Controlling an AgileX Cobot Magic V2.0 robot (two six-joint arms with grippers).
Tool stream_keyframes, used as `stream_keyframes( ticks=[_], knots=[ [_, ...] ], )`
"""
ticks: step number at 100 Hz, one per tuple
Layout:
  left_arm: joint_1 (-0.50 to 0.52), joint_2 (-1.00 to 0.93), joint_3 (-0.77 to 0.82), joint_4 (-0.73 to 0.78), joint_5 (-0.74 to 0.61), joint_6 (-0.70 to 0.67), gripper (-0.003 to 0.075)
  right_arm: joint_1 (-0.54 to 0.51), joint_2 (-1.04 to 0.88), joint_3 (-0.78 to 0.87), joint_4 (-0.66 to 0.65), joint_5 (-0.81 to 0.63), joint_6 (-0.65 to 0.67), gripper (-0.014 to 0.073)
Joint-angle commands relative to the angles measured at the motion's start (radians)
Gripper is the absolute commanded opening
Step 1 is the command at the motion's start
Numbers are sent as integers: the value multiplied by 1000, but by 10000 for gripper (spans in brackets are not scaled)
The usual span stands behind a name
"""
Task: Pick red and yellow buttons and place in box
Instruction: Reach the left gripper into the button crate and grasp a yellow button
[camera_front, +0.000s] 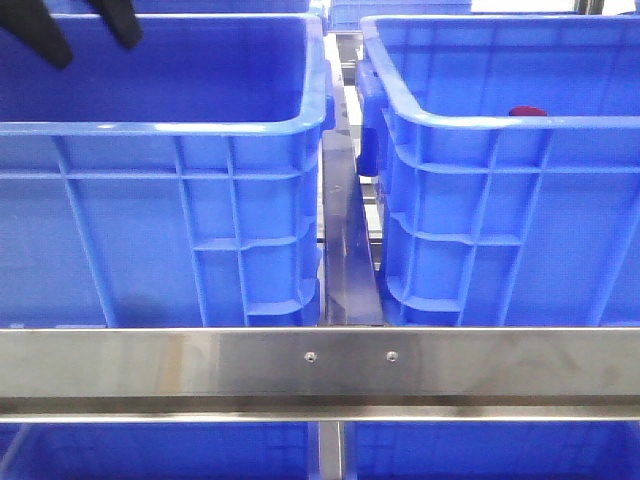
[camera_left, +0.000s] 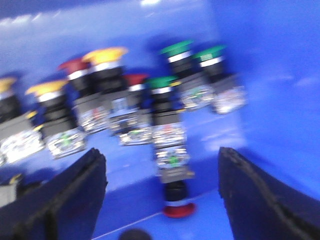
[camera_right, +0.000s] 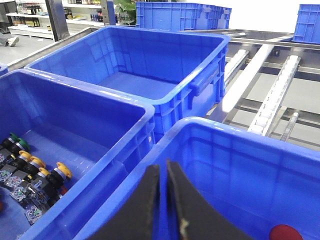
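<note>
Front view: two bright-blue crates sit side by side behind a steel rail (camera_front: 320, 362). The left crate (camera_front: 160, 220) and right crate (camera_front: 510, 220) are parted by a narrow metal strip (camera_front: 345, 250). Both crates are cut off at the frame edges, and the near walls hide their floors. Over the right crate's near rim only the top of a dark red cap (camera_front: 527, 111) shows; the rest is hidden. Two black fingers of the left gripper (camera_front: 85, 30) poke in at the top left above the left crate, mostly out of frame.

Left wrist view, heavily blurred: left gripper (camera_left: 162, 200) fingers stand wide apart with nothing between the pads. Beyond them, on the crate floor (camera_left: 260, 100), a cluster of push-button switches with black bodies: yellow-capped button (camera_left: 105, 54), red-capped button (camera_left: 74, 65), green-capped buttons (camera_left: 176, 48). One red-capped button (camera_left: 179, 210) lies overturned, cap toward the gripper, just between the fingers' line. Exact count cannot be told through the blur.

Right wrist view: right gripper (camera_right: 162, 200) fingers pressed together, nothing held. It hangs over a crate (camera_right: 240, 165) holding a red cap (camera_right: 285, 233), cut off by the frame edge. Neighbouring crate (camera_right: 75, 125) holds yellow-capped switches (camera_right: 47, 172), partly hidden by its wall. A third crate (camera_right: 145, 65) stands beyond
</note>
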Motion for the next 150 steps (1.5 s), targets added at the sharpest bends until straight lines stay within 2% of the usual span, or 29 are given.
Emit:
stream_keyframes(
  ticks=[1,15,58,85,106,115,124,140,150],
  knots=[
    [-8,-4,-31,58,-45,-69,442,-1,-27,-24,48,28,4,56],
    [-8,50,-31,98,-63,-98,442,-1,-27,-24,48,23,4,56],
    [-8,158,-31,-4,-131,-96,442,-1,-27,-24,48,21,4,56],
    [-8,216,-31,-4,-193,-96,442,-1,-27,-24,48,21,4,56],
    [-8,224,-31,-4,-184,-96,437,-1,-27,-24,48,21,4,56],
    [-8,224,-31,-4,-184,-96,379,-1,-27,-24,48,21,4,56],
    [-8,224,-31,-4,-183,-96,260,-1,-27,-24,48,21,4,56],
    [-8,224,-31,-4,-183,-96,95,-1,-27,-24,50,21,4,56],
    [-8,223,-31,-4,-183,-96,59,-1,-27,-24,50,21,4,56]
  ],
)
